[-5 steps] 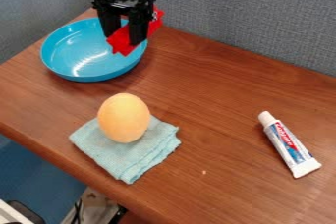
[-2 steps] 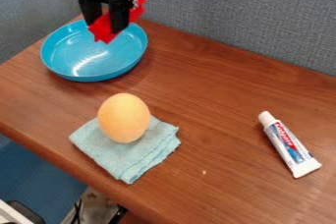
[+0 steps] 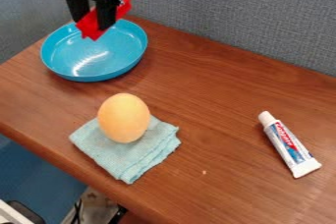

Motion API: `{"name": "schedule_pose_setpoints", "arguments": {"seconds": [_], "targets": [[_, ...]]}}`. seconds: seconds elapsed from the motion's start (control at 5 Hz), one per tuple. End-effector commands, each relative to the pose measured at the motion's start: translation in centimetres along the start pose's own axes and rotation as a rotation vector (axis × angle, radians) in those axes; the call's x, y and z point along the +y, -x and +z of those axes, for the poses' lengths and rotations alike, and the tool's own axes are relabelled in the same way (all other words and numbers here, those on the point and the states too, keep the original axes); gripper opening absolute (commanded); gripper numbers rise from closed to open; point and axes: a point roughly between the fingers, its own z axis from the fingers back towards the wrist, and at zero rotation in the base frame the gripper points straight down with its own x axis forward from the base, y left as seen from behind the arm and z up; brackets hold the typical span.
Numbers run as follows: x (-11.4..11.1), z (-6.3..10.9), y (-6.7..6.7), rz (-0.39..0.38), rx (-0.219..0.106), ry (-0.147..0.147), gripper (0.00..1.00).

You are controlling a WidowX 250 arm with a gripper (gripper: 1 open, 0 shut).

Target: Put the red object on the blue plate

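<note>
1. A black gripper (image 3: 96, 14) at the table's far left corner pinches the red block (image 3: 92, 26), its jaws closed on either side of it
2. The block is tilted, one corner pointing down, over the far part of the blue plate (image 3: 94, 53); whether it clears the surface or just touches cannot be told
3. The plate, round and shallow with a raised rim, lies near the table's far left corner
4. Nearer the table's left edge, an orange egg (image 3: 125, 118) rests on a folded pale blue cloth (image 3: 126, 149), apart from the plate
5. By the right side of the table (image 3: 197, 81) lies a white tube (image 3: 290, 144) with red and blue print, well away from the block
6. The likely step in hand is bringing the block fully inside the rim, then lowering and letting go
7. Main risk: the block seems close to the far rim, so a release too far back could land it on the rim and tip it off behind
8. Its slanted hold could make it topple or slide on landing, if let go from too high
9. Lowering too far out could press on the rim and tilt or shove the plate
</note>
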Motion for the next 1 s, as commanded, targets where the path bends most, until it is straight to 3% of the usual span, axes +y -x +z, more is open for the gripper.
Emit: {"name": "schedule_pose_setpoints", "arguments": {"seconds": [0.0,0.8], "targets": [[1.5,1.4,-0.2,0.015,-0.051,-0.037,0.0],[2.3,-0.2,-0.6,0.006,-0.025,-0.049,0.0]]}}
